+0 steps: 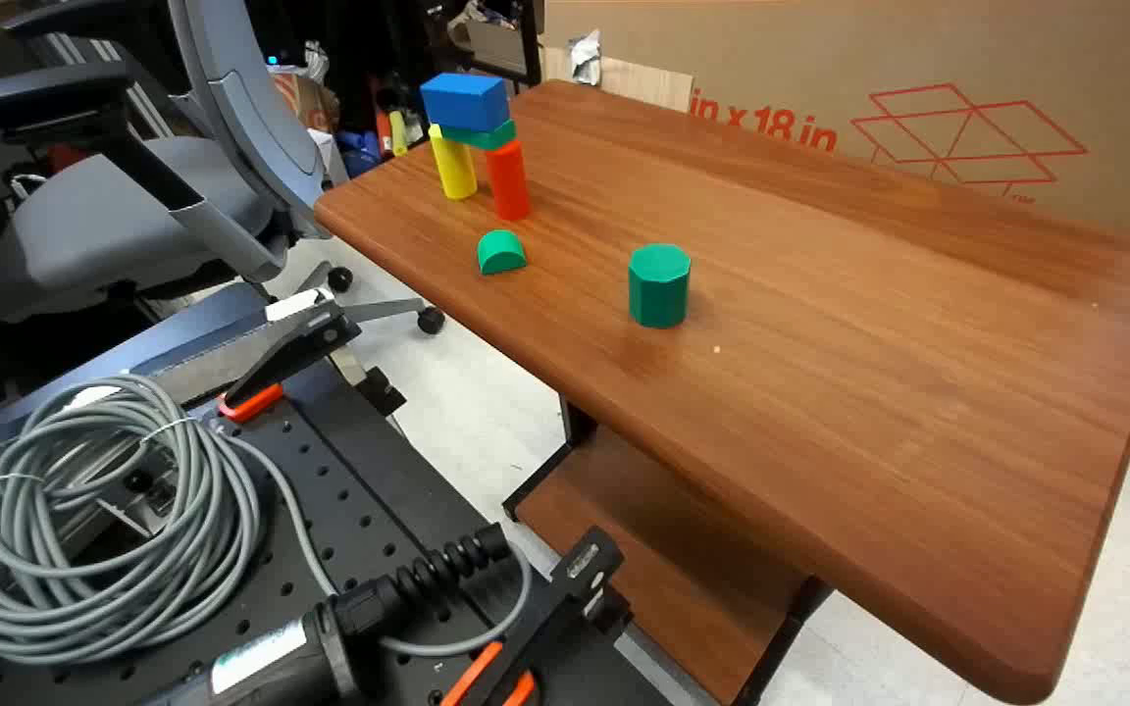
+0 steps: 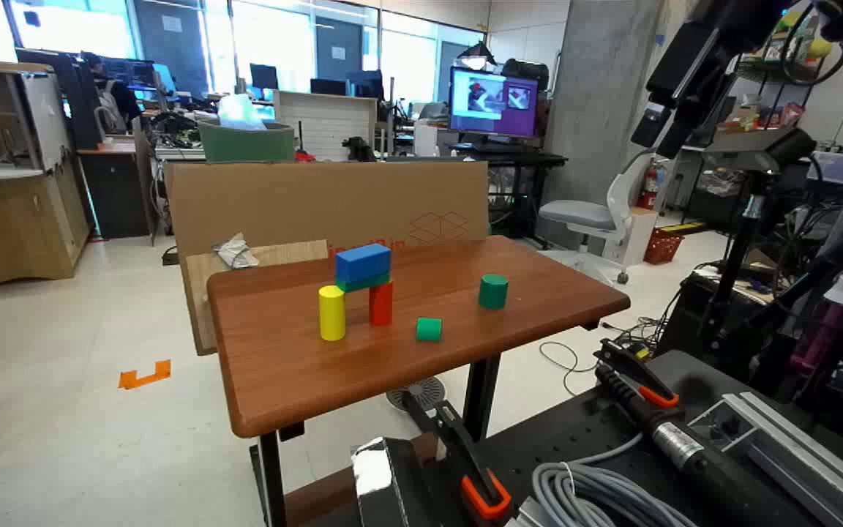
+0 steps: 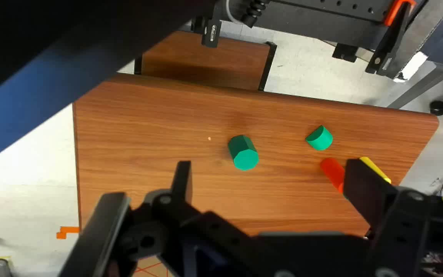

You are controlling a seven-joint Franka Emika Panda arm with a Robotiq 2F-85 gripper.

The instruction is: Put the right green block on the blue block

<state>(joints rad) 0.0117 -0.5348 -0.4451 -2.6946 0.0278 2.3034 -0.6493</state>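
The right green block is an upright, eight-sided dark green block standing on the table in both exterior views [image 1: 659, 286] [image 2: 493, 292] and in the wrist view [image 3: 243, 152]. The blue block is on top of a flat green piece in both exterior views [image 1: 465, 103] [image 2: 364, 263]; in the wrist view it is hidden behind a finger. My gripper [image 3: 269, 165] is wide open and empty, with the green block seen between its fingers and beyond them. An exterior view shows the gripper [image 2: 658, 137] high up, well above the table; the other has it out of frame.
The flat green piece [image 1: 482, 136] rests on the red cylinder [image 1: 509, 184]; whether the yellow cylinder [image 1: 455, 165] also bears it is unclear. A small half-round green block [image 1: 501, 253] lies near the front edge of the wooden table [image 1: 869, 392]. A cardboard sheet [image 1: 918, 59] stands behind.
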